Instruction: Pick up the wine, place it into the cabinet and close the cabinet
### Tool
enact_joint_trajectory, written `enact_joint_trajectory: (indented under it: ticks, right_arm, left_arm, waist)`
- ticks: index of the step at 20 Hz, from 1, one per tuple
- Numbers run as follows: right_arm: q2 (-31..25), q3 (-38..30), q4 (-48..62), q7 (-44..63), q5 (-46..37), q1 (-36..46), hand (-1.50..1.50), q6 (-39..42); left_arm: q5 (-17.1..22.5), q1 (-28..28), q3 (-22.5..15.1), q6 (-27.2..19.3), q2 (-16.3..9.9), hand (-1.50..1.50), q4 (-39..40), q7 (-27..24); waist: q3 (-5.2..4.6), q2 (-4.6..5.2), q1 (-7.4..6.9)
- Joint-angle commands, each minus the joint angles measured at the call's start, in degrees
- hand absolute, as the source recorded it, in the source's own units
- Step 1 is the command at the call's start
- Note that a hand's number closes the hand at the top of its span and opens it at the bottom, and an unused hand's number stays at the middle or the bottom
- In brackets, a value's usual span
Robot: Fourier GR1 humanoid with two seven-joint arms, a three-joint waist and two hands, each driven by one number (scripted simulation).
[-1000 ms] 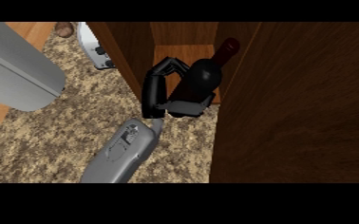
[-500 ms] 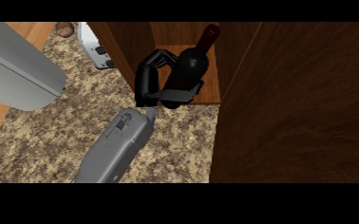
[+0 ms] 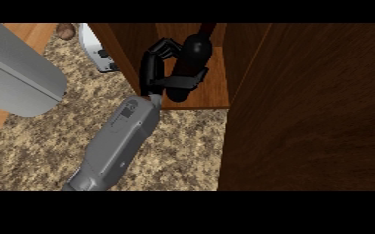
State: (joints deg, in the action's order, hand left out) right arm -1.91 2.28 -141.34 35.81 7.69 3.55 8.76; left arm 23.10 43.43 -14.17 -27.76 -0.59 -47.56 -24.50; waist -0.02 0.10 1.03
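Observation:
The wine bottle (image 3: 195, 49) is dark, with its neck pointing away toward the top of the view. It sits inside the open wooden cabinet, over the shelf floor (image 3: 217, 82). My left hand (image 3: 155, 65) is shut on the bottle: the fingers wrap its left side and the thumb crosses its lower body. The grey left forearm (image 3: 121, 139) runs up from the lower edge to the cabinet mouth. The bottle's base shows below the thumb. My right hand does not show.
The cabinet's open door (image 3: 307, 109) is a big dark wood panel filling the right side. A white appliance (image 3: 99, 53) and a small brown object (image 3: 66, 29) stand left of the cabinet. A large grey shape (image 3: 26, 79) covers the left edge above the speckled counter (image 3: 183, 153).
The left hand has carried the bottle up the view and deeper into the cabinet, shifting slightly left. The forearm has stretched after it.

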Motion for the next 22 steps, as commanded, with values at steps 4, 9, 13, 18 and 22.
enact_joint_trajectory:
  ticks: [4,9,13,18,22]
  right_arm:
    - [-0.6,-1.3,-2.8,0.5,4.5,-0.7,-1.50,0.8]
    - [-1.0,-1.5,-2.8,2.8,4.3,2.1,-1.50,-0.2]
    - [-1.6,-3.1,-3.2,3.4,6.0,3.1,-1.50,0.0]
    - [-1.2,-2.4,-6.2,1.1,7.4,-4.1,-1.50,3.0]
    - [0.1,0.1,-4.8,3.5,4.1,1.4,-1.50,0.0]
  left_arm:
    - [0.8,8.1,3.5,1.9,0.6,1.50,13.1,-2.5]
    - [1.8,9.6,2.0,-1.5,0.6,1.50,15.2,-6.1]
    - [0.8,15.2,6.1,-1.3,0.6,1.50,23.0,-11.0]
    - [-0.5,16.3,9.3,-0.8,0.1,1.50,26.6,-15.1]
    - [1.5,19.2,11.0,-0.5,0.6,1.50,31.6,-16.7]
  waist:
    - [0.01,0.23,0.53]
    - [-0.01,0.14,0.49]
    - [-0.02,0.53,1.53]
    - [0.04,0.34,1.25]
    - [-0.04,0.76,2.32]
